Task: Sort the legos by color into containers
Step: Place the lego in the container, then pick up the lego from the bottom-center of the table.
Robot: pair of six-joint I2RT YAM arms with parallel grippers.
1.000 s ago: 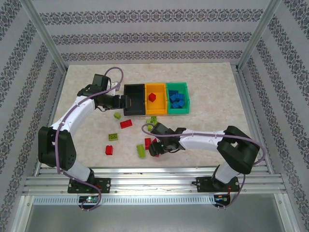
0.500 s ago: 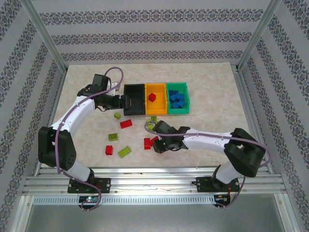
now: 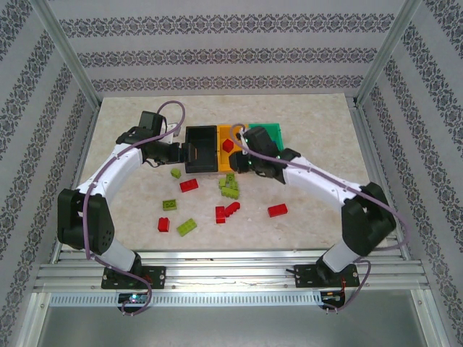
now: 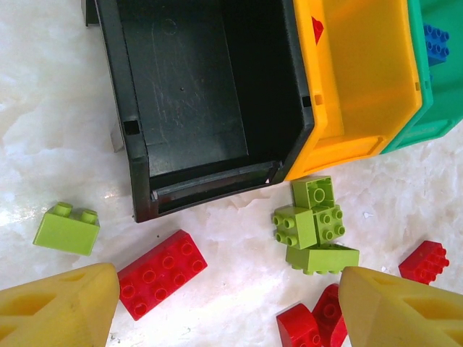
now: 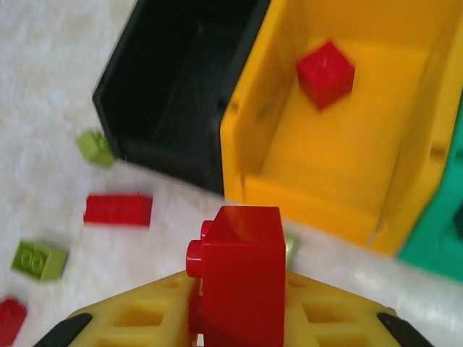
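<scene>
Marbled tabletop (image 3: 318, 123) is carrying three bins in a row: the black bin (image 4: 137, 130), the orange-yellow bin (image 5: 340, 144) and the green bin (image 3: 275, 132). Just short of the orange-yellow bin, the right gripper (image 5: 239, 318) is clenching a red brick (image 5: 242, 267) (another red one (image 5: 325, 72) is lying inside). The left gripper (image 4: 228, 289) is hovering with fingers spread, grasping nothing, over loose red and lime legos (image 4: 315, 224) beside the black bin.

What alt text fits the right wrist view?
The right gripper holds a red brick in front of the yellow bin, which has a second red brick inside. A black bin stands beside it; a loose red brick and green bricks lie on the table.
</scene>
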